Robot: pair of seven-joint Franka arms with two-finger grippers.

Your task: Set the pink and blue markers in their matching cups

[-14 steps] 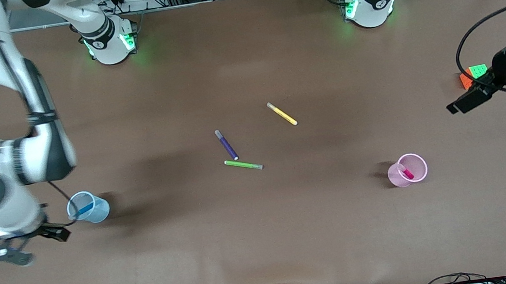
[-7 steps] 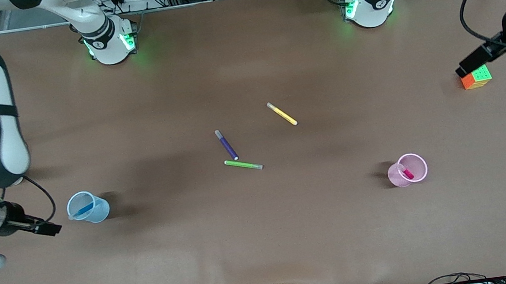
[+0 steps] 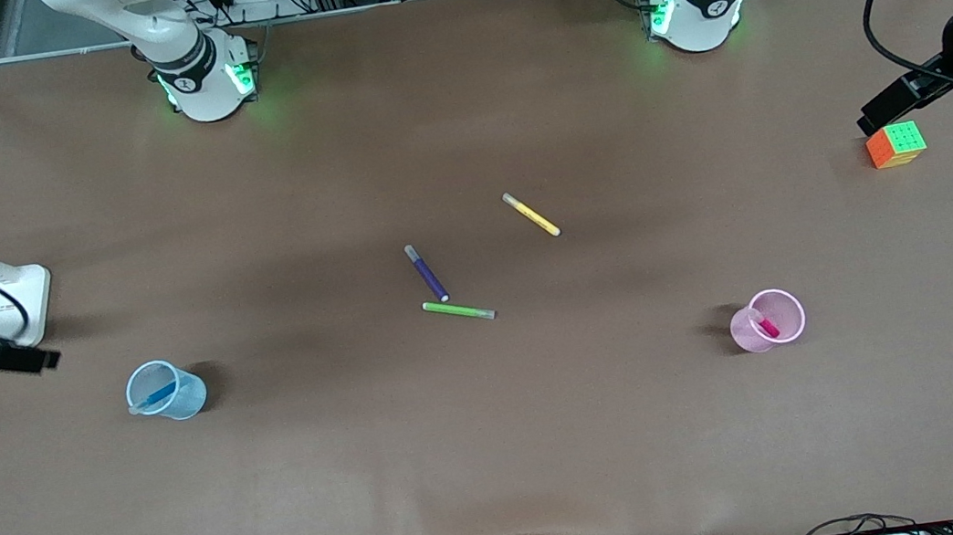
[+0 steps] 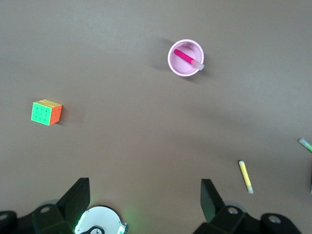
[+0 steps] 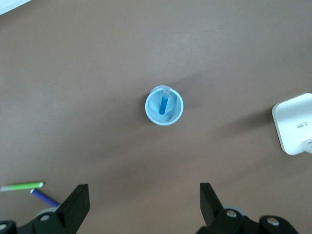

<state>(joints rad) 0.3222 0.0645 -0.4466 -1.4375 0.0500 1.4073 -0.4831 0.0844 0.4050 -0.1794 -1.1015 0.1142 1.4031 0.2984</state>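
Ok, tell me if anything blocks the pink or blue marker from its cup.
Nothing does: the pink marker already stands in the pink cup, and the blue marker in the blue cup. The left gripper and right gripper hang open high above the table, each holding nothing.

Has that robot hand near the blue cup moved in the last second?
Yes. The right gripper, open, has pulled away from the blue cup, which kept its place, toward the right arm's end of the table; the front view now shows the gripper and part of the arm near its left edge.

Even overhead light, soft shadows, sharp focus.
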